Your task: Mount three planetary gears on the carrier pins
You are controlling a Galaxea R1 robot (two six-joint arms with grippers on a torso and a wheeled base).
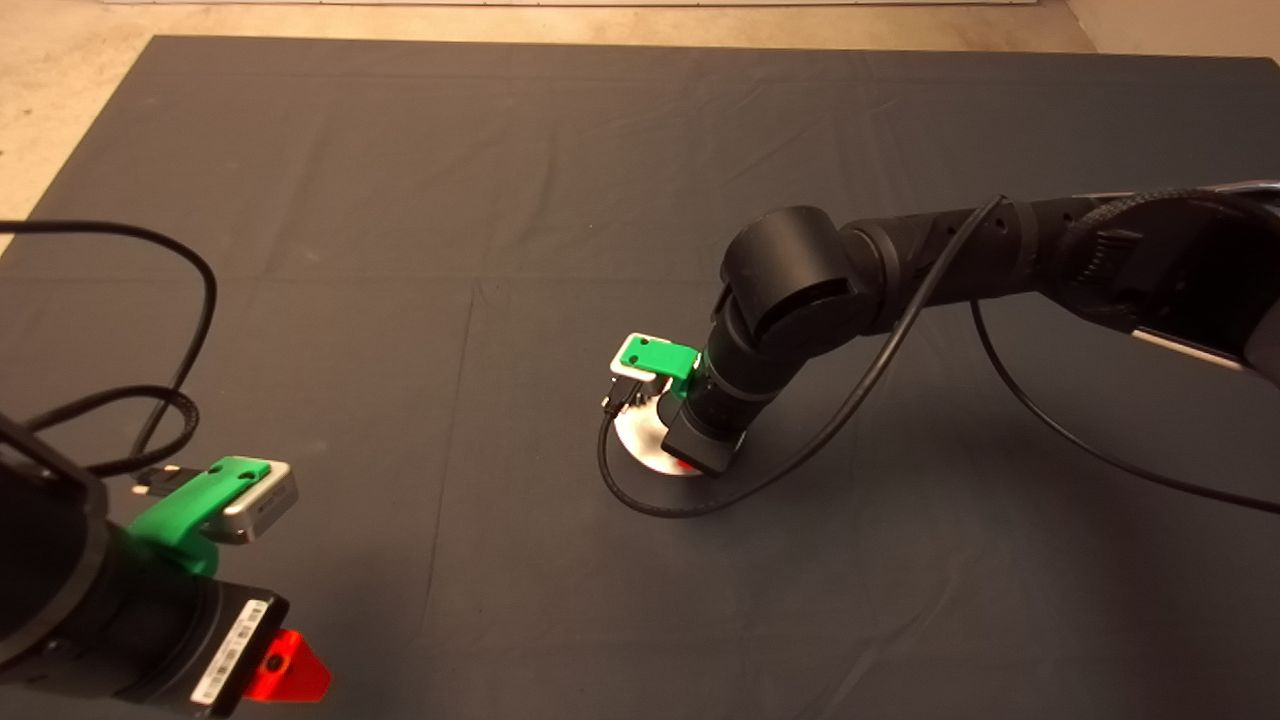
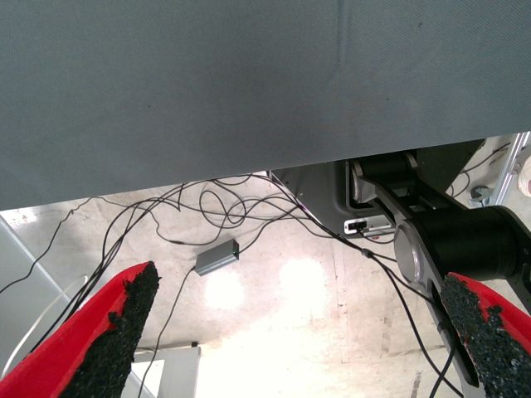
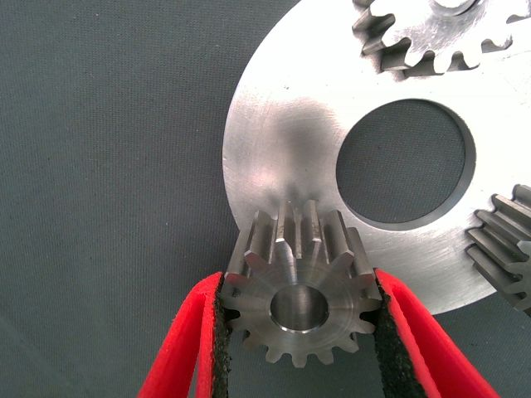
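Head view coverage of the silver disc [image 1: 645, 450] was mostly blocked by the right gripper [image 3: 300, 311]. One gear [image 3: 300, 303] was clamped between its pads at the disc's edge. The left gripper [image 2: 303, 332] was parked low left, fingers spread.

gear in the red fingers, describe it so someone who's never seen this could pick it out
Start at the flat silver disc with the big round hole, lying on the dark mat. Three toothed steel gears sit around it. The one you want, the gripped gear, is at the disc's rim, clamped between the right gripper's two red fingers; the other two gears have nothing gripping them.
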